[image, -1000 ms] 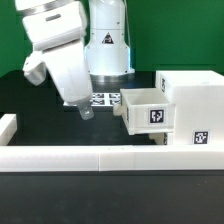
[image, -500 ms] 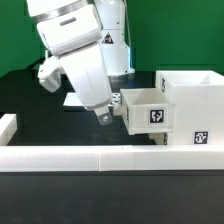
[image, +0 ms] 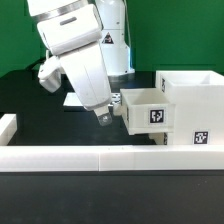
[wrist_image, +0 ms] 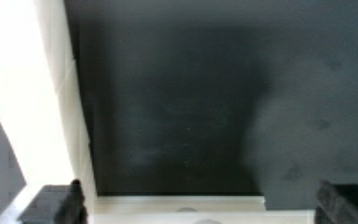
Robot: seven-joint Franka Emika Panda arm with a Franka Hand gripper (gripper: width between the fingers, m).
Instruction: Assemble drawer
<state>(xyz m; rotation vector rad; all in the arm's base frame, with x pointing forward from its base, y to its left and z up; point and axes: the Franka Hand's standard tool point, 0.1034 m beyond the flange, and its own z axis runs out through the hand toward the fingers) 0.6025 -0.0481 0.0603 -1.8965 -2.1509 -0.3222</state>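
Observation:
The white box shell stands at the exterior view's right with a tag low on its front. One white tray, with a tag on its face, sticks out of the shell toward the exterior view's left. I cannot make out the second tray. My gripper is tilted, its tips just beside the tray's outer corner. In the wrist view my gripper is open, both dark fingers wide apart. A white edge lies between them and a white wall runs along one side. I cannot tell whether the fingers touch it.
Low white border blocks run along the front and at the exterior view's left. The marker board lies behind my gripper, mostly hidden by it. The table is black.
From one second ago my gripper swung right to the tray's corner. Over the last half second nothing has moved.

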